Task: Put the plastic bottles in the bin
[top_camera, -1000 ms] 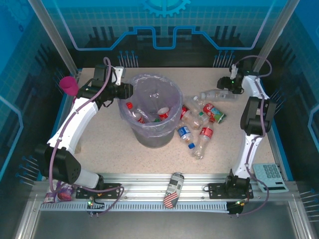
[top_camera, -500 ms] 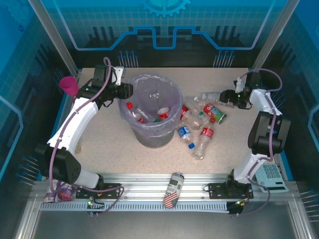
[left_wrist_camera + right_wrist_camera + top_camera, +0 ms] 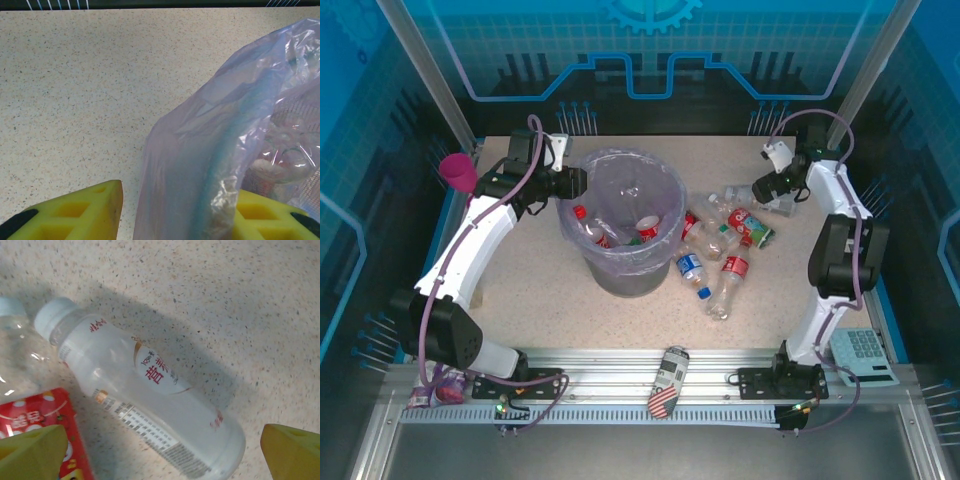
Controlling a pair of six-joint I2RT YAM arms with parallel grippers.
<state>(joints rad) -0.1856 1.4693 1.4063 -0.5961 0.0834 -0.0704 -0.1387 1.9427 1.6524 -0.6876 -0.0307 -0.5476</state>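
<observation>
A: Left end effector (image 3: pixel 572 183)?
B: Part open at the bin (image 3: pixel 620 275) rim, left of centre.
A: Right end effector (image 3: pixel 766 190)?
B: Spread wide above a white bottle (image 3: pixel 145 405) lying on the worktop (image 3: pixel 540 290), upper right.

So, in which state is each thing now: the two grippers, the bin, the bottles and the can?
left gripper, part open, at the rim of the bin.
right gripper, open, over the white bottle, not touching it.
bin, upright, bag-lined, some bottles inside.
white bottle, capped, lying on its side on the table.
loose bottles, lying in a heap right of the bin.
can, lying among the bottles.
</observation>
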